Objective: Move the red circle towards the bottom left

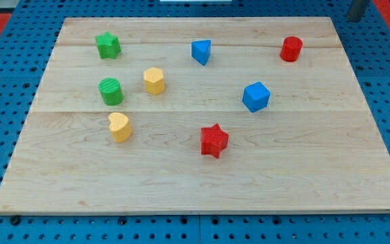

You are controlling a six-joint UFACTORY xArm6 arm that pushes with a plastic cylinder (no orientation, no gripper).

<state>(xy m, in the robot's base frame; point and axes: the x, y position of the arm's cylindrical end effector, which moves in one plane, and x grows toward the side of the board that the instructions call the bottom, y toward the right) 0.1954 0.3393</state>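
The red circle (pixel 291 49) stands near the top right of the wooden board (pixel 202 183). My rod shows only as a short dark stub at the view's top right corner, and my tip (pixel 353 19) is just beyond the board's top edge, up and to the right of the red circle and apart from it. A red star (pixel 214 140) lies at the lower middle. A blue cube (pixel 256 96) sits below and left of the red circle.
A blue triangular block (pixel 201 51) is at the top middle. A green star (pixel 107 45), green circle (pixel 111 91), yellow hexagon (pixel 154 80) and yellow heart (pixel 120 127) stand on the left. A blue pegboard (pixel 5 95) surrounds the board.
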